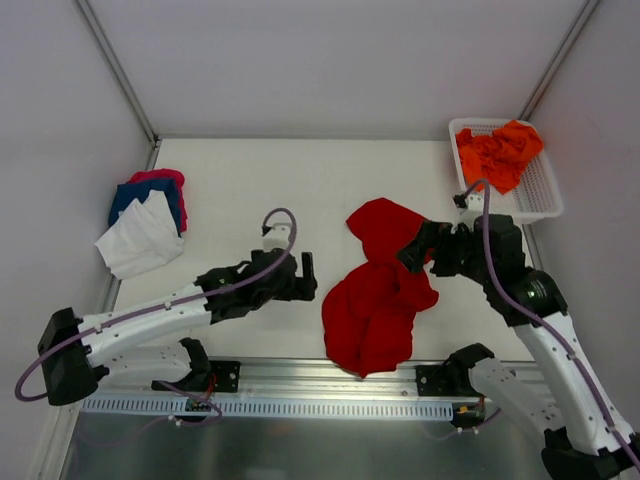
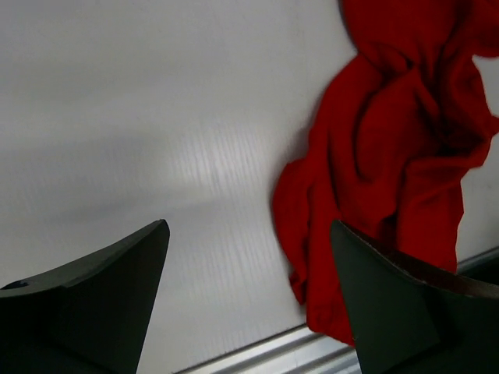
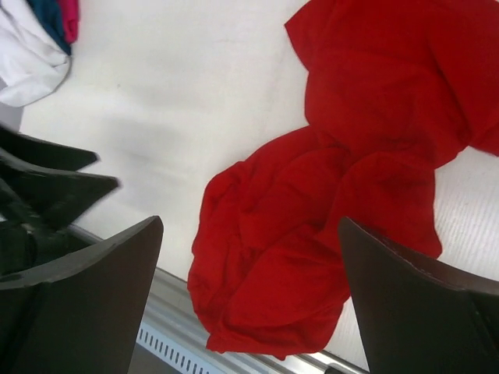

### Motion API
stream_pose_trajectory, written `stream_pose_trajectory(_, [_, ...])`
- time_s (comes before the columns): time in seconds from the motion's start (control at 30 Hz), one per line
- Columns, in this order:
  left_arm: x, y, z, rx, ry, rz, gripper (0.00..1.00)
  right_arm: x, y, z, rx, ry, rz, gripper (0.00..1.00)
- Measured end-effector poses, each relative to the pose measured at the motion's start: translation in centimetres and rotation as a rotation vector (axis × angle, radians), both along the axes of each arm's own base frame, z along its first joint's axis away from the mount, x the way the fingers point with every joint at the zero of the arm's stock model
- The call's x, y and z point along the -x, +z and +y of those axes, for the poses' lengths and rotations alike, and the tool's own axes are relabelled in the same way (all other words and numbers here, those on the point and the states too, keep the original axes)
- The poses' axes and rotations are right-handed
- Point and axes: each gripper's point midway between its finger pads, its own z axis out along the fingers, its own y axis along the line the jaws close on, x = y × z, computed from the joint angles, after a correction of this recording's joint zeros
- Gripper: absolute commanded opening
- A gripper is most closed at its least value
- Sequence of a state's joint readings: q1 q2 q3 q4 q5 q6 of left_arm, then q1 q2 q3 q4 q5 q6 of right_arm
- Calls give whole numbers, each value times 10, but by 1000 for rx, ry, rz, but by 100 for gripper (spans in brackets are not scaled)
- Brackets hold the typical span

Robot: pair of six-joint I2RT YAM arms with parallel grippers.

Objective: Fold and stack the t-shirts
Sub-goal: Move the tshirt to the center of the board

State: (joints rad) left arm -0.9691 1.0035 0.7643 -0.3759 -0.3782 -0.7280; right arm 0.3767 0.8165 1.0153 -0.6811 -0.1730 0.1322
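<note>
Currently left pincer (image 2: 248,226), right pincer (image 3: 251,221) spread wide, empty; red t-shirt (image 1: 375,295) crumpled on table (image 1: 240,190).

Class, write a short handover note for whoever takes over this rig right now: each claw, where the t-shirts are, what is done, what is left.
Left claw: open, empty, over bare table left of the red t-shirt.
Right claw: open, empty, above that shirt's right side.
Red t-shirt: crumpled, unfolded, centre of the near edge.
Done: white t-shirt, blue t-shirt and pink t-shirt piled far left.
Left: fold and stack the red one, then the orange t-shirts in the basket.
</note>
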Motion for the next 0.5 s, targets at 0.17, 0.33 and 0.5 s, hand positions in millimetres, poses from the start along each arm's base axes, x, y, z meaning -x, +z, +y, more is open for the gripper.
stream_pose_trajectory(0.17, [37, -43, -37, -79, -106, 98, 89, 37, -27, -1, -20, 2, 15, 100])
stream_pose_trajectory(0.33, [52, -70, -47, -115, -107, 151, 90, 69, -104, 3, 35, 13, 190, 99])
stream_pose_trajectory(0.5, [61, -77, -47, -62, -102, 164, 90, 85, -140, 12, 87, 33, 264, 99])
